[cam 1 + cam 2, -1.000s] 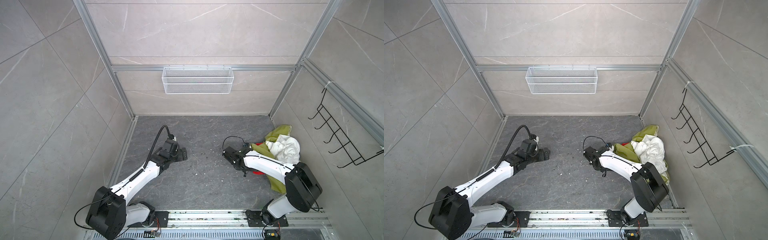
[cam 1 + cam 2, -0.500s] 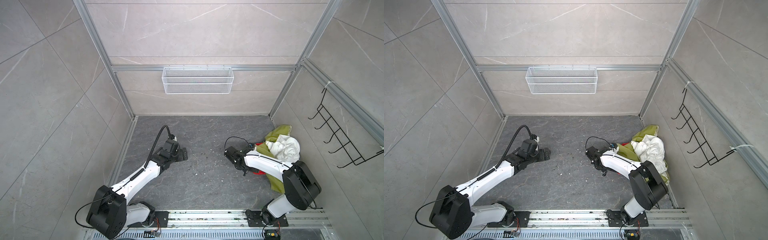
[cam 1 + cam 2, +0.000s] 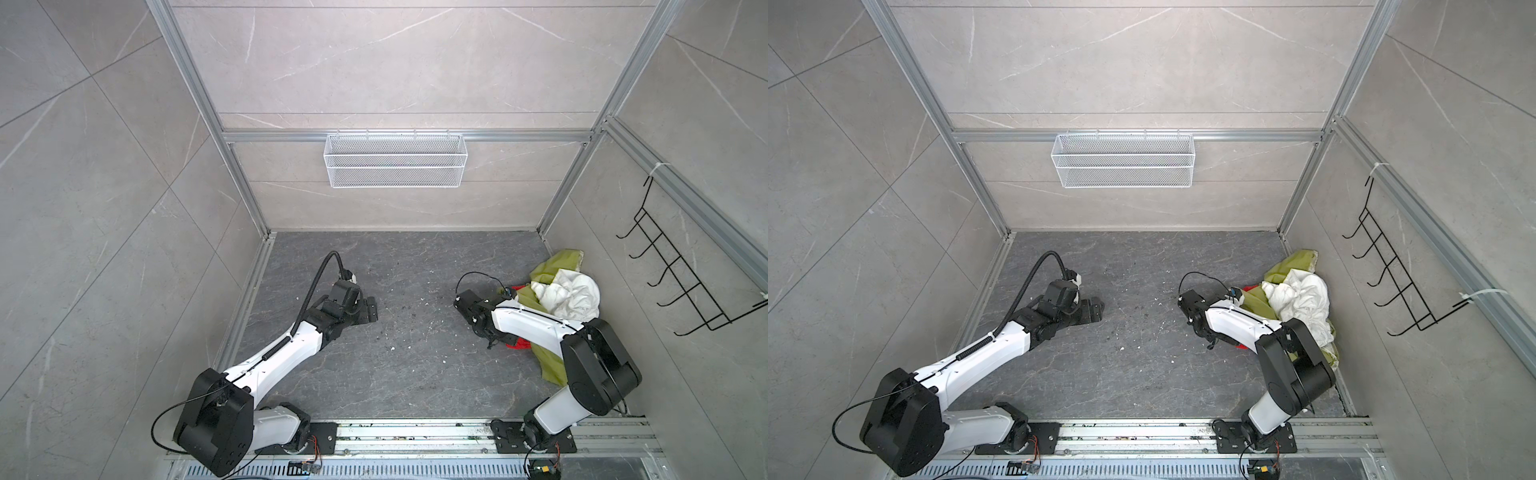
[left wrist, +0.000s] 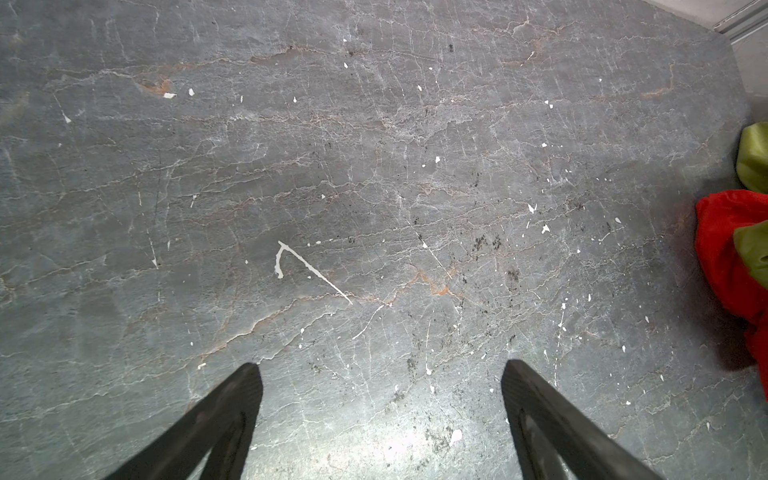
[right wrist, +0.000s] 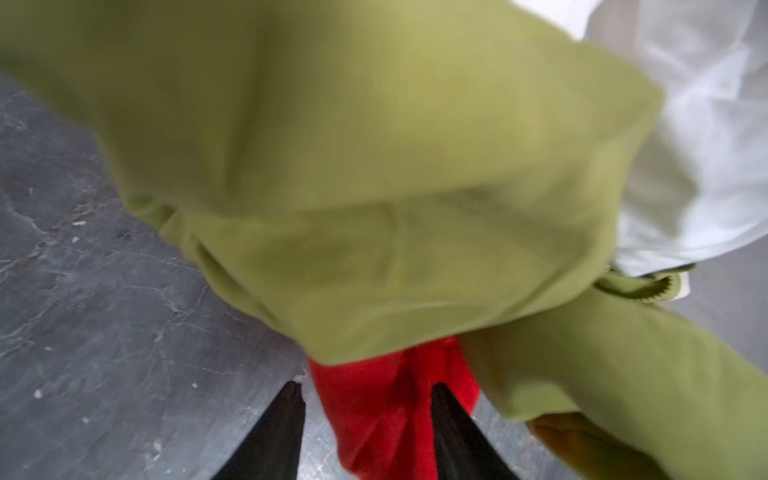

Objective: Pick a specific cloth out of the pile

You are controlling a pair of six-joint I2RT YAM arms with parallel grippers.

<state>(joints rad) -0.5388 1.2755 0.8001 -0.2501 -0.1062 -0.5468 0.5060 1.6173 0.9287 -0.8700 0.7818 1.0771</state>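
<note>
The pile (image 3: 559,266) (image 3: 1293,266) lies against the right wall: an olive-green cloth (image 5: 374,187) with a white cloth (image 3: 569,295) (image 5: 698,145) on top. The red cloth (image 5: 386,407) (image 3: 519,344) (image 3: 1241,345) (image 4: 723,249) pokes out from under the olive-green one onto the floor. My right gripper (image 5: 361,390) (image 3: 492,337) is low at the pile's left edge, its jaws astride the red fold. One finger (image 5: 446,415) touches it and the other (image 5: 289,411) stands a little off, so the gripper is open. My left gripper (image 4: 380,370) (image 3: 370,309) (image 3: 1096,309) rests open over bare floor.
A white wire basket (image 3: 395,160) hangs on the back wall. A black hook rack (image 3: 681,286) is on the right wall. The dark stone floor (image 3: 415,365) carries small white flecks. The arm bases sit on a rail (image 3: 415,432) at the front.
The right gripper's jaws have narrowed around the red fold, and that arm has edged slightly toward the pile. The left arm has moved slightly to the right.
</note>
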